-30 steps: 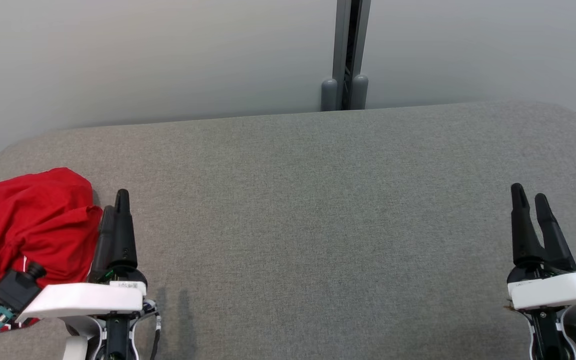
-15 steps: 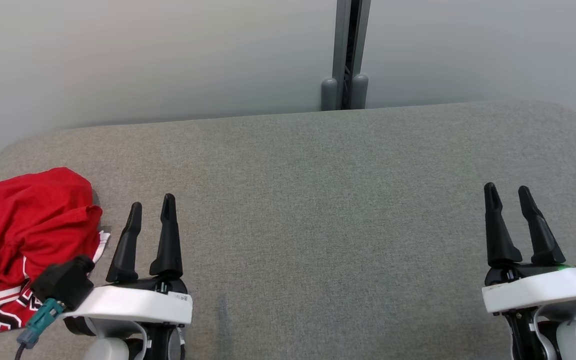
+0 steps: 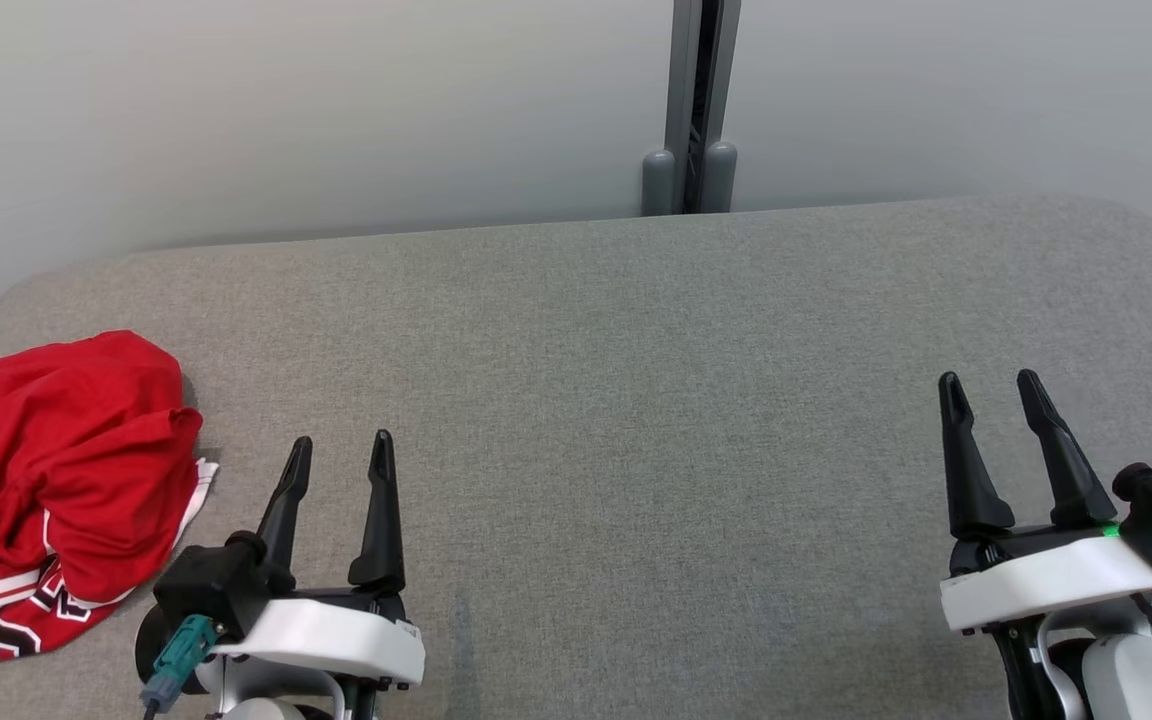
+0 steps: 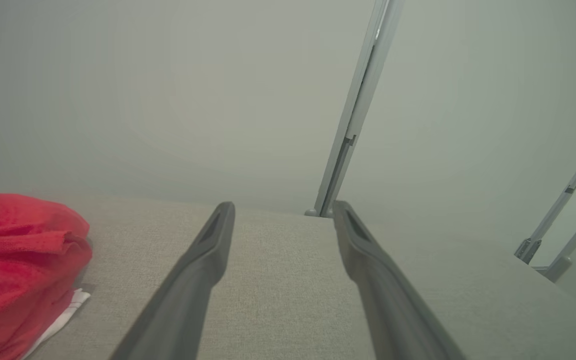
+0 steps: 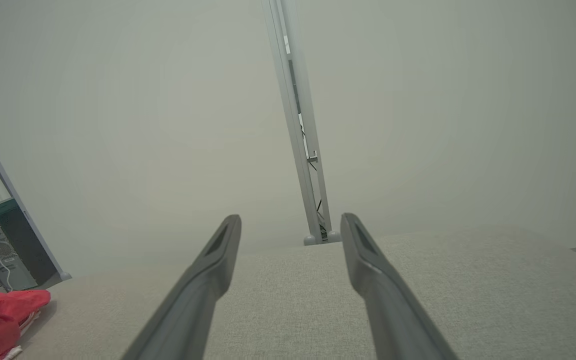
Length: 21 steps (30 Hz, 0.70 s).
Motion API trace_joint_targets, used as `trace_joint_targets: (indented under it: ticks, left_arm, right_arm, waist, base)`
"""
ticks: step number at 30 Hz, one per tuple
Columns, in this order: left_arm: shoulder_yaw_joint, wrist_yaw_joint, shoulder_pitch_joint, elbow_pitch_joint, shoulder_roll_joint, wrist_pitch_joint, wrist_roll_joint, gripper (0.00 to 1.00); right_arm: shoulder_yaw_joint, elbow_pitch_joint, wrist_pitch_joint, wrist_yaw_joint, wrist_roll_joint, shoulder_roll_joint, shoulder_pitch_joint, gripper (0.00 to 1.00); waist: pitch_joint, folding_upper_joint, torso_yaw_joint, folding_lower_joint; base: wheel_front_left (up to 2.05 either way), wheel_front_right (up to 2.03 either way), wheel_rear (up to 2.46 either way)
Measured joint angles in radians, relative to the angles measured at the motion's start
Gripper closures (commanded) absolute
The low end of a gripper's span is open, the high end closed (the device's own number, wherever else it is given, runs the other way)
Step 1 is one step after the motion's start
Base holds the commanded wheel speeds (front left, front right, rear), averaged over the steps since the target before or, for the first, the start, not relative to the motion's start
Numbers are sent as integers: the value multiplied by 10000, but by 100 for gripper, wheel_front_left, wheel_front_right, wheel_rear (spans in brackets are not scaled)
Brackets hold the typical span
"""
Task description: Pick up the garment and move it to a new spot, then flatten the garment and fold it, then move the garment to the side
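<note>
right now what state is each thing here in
red garment: bunched in a loose heap near the table's left edge, not laid flat, no claw on it
left claw: open, empty, just right of the garment and apart from it
right claw: open, empty, over the table's right side
grey table: bears the garment at its left
</note>
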Motion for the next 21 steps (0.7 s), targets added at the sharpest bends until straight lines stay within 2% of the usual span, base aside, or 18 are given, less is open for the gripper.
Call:
trace_joint_targets:
  ticks: [21]
  left_arm:
    - [-357,481,-5,153,61,-395,1921,0]
  right_arm:
    - [337,738,-497,2,-1279,-36,-366,0]
  waist:
    - [71,0,18,0]
  base:
    - [0,0,0]
